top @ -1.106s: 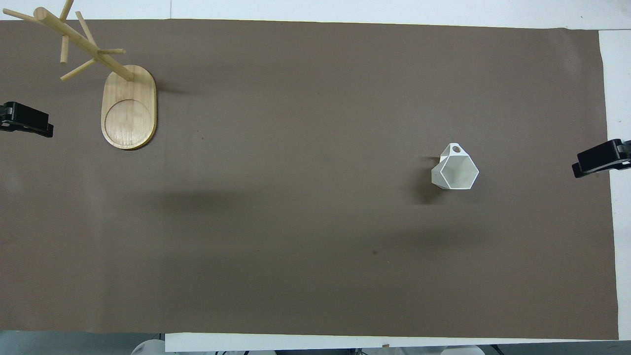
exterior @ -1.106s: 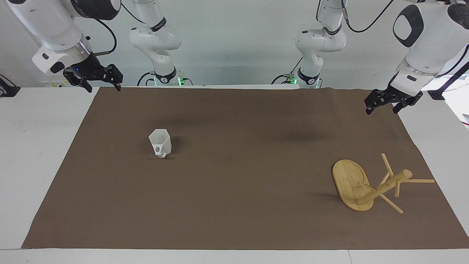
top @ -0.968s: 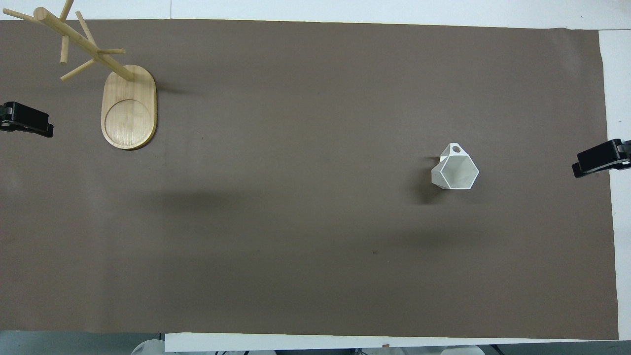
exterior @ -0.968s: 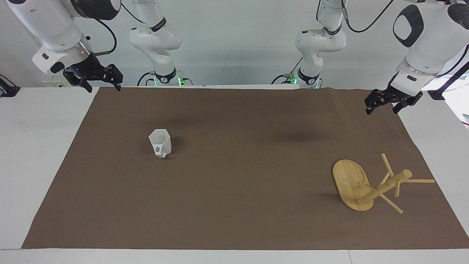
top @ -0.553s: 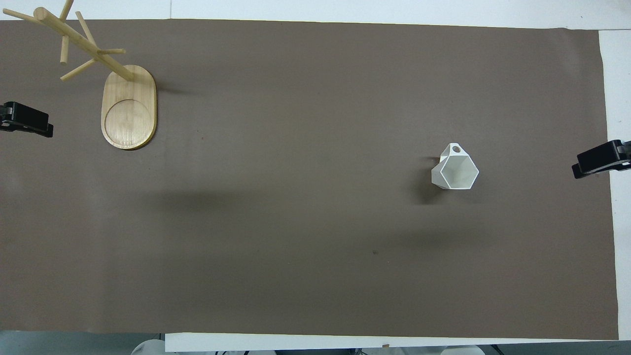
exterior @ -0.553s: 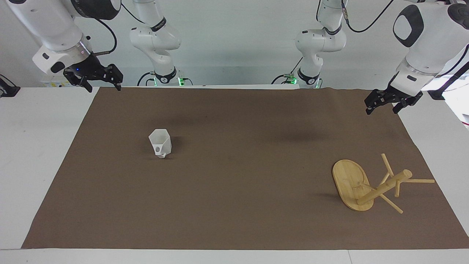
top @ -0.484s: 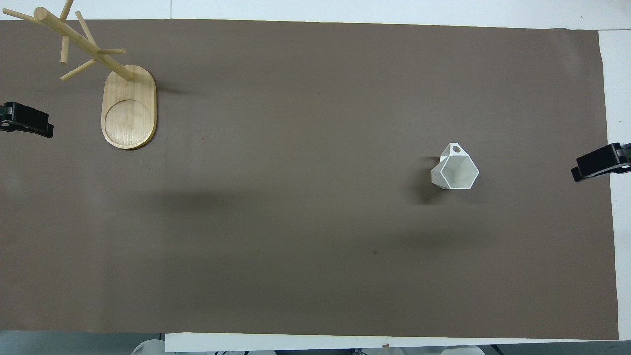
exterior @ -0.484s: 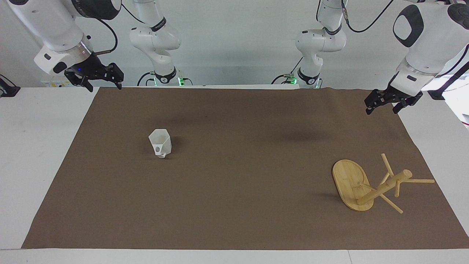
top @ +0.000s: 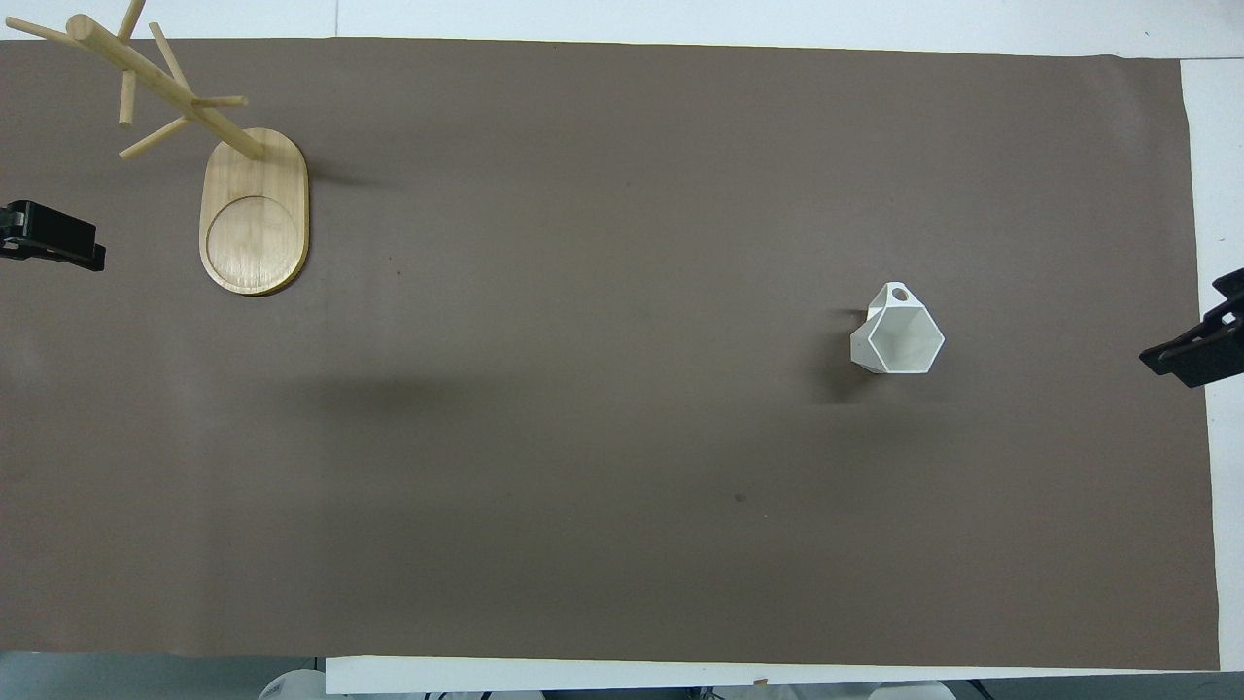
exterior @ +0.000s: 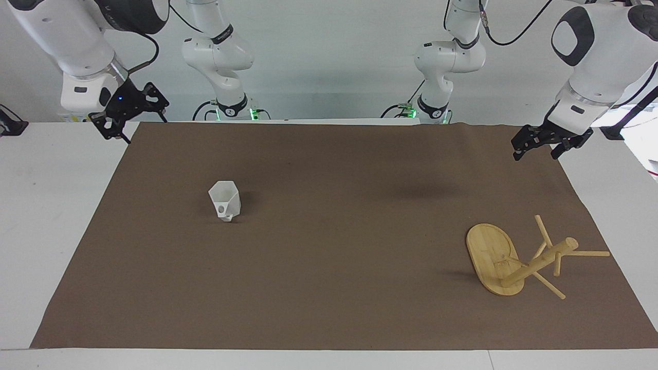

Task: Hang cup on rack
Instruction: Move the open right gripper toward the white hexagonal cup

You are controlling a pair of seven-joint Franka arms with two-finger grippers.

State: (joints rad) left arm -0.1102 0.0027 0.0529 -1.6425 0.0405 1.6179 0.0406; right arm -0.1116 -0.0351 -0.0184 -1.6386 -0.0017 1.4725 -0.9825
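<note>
The cup (exterior: 225,201) stands upright on the desk (exterior: 46,205), well apart from the rack (exterior: 519,259), while both the left pincer (exterior: 535,149) and right pincer (exterior: 138,123) hang released, grasping nothing.

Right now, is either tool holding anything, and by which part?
Nothing is held. The right tool and the left tool are both open and hang empty over the table's ends. The cup stands alone on the mat, untouched.

A brown mat (exterior: 339,267) covers most of the white surface (exterior: 46,205). Bare white strips show along the surface's edges. A small dark speck (top: 740,498) marks the mat.
</note>
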